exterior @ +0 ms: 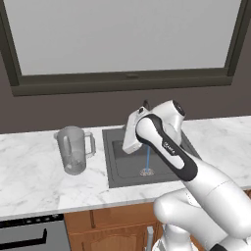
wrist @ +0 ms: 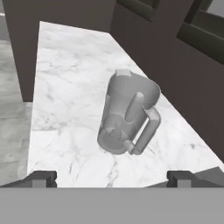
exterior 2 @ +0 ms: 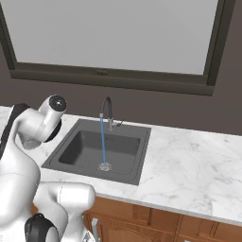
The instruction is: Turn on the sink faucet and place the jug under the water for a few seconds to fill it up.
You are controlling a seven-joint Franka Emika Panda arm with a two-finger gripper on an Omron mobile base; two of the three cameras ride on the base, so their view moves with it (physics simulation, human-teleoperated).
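In the hand view the gripper (wrist: 112, 177) is wide open and holds nothing — its two dark fingertips (wrist: 40, 177) stand far apart at the bottom edge, with bare counter (wrist: 65, 109) between them. Straight ahead of the gap stands the jug (wrist: 127, 114), upright on the marble, with its loop handle (wrist: 146, 129) turned toward the hand and a little to one side. So the next move, I think, is a reach forward along the hand's own line, and the handle is the nearer part to close on.

From the left base view the jug (exterior: 74, 149) stands left of the sink (exterior: 128, 169), apart from its rim. Farther back the faucet (exterior 2: 107, 111) is already running — the water (exterior 2: 102, 142) falls straight to the drain (exterior 2: 105, 166).
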